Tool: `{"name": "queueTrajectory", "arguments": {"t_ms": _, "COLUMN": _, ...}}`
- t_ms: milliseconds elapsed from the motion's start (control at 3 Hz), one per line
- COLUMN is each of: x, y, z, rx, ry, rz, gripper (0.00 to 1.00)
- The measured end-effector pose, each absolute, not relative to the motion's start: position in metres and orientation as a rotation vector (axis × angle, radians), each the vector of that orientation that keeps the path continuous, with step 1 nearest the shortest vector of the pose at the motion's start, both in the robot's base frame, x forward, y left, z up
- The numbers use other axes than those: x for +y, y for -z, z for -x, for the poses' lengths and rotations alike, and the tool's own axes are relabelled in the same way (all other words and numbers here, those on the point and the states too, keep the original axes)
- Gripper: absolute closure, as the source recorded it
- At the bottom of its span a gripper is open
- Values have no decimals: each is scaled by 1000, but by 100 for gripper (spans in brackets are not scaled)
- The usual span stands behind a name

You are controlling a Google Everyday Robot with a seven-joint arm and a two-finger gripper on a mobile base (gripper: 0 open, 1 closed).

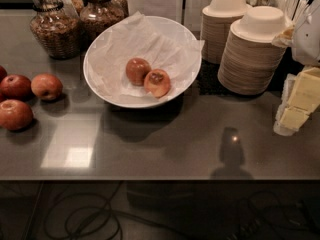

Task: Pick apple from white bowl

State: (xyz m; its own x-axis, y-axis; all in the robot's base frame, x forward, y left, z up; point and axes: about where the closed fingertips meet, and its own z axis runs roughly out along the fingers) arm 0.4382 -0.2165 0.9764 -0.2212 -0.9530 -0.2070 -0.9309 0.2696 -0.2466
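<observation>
The white bowl [100, 84] stands at the back middle of the dark counter, wide and shallow, lined with crumpled white paper. Two small apples lie in it side by side. The apple [157, 83] is the right one, orange-red with a dark brown blotch around its stem hollow. A darker, evenly red-brown apple [137, 70] touches it on the left. My gripper [295, 109] hangs at the right edge of the view, pale yellow under a white wrist, above the counter. It is well to the right of the bowl and holds nothing that I can see.
Several bigger red apples [30, 96] lie grouped at the left. Two stacks of beige disposable bowls [250, 49] stand right of the white bowl, near my gripper. Glass jars [55, 26] stand at the back left. The counter's front edge [150, 179] runs below, with cables on the floor.
</observation>
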Motion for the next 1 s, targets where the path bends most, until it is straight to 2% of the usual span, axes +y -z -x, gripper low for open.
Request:
{"name": "queueTrajectory", "arguments": {"t_ms": 333, "x": -214, "y": -977, "z": -440, "rx": 2222, "ry": 102, "rz": 1725, "gripper": 0}}
{"name": "queueTrajectory", "arguments": {"t_ms": 667, "x": -171, "y": -985, "z": -458, "rx": 2116, "ry": 96, "rz": 1779, "gripper": 0}}
{"name": "queueTrajectory", "arguments": {"t_ms": 1000, "x": -171, "y": -985, "z": -458, "rx": 2116, "ry": 96, "rz": 1779, "gripper": 0}}
